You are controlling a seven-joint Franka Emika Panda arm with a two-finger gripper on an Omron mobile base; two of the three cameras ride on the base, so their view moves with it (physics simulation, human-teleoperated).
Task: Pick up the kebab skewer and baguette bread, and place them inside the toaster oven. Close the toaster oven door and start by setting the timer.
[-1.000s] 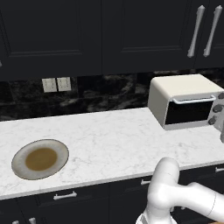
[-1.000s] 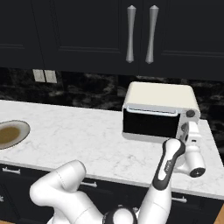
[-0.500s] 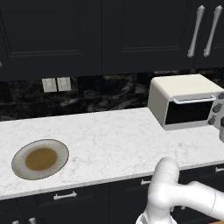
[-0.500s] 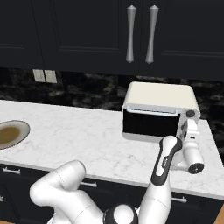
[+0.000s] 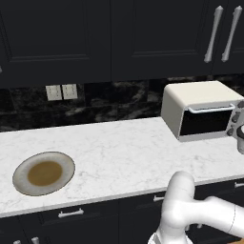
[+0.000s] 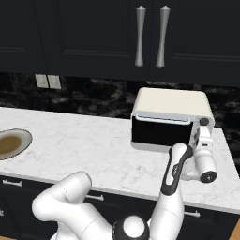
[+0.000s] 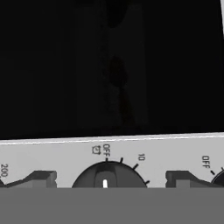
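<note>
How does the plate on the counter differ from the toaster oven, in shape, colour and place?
The plate is flat, round and grey with a brown centre; the toaster oven is a cream-white box with a dark glass door. The plate lies at the counter's left near the front edge; the toaster oven stands at the right. Both rest on the white marble counter.

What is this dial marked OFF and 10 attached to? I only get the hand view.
Observer: It sits on the right end of a cream-white toaster oven standing on a marble counter.
Visitor: Is that oven open?
Observer: No, the toaster oven door is shut, with its silver handle along the top edge.
Visitor: Anything else on that counter?
Observer: A round plate with a brown centre lies far to the left of the oven.
</note>
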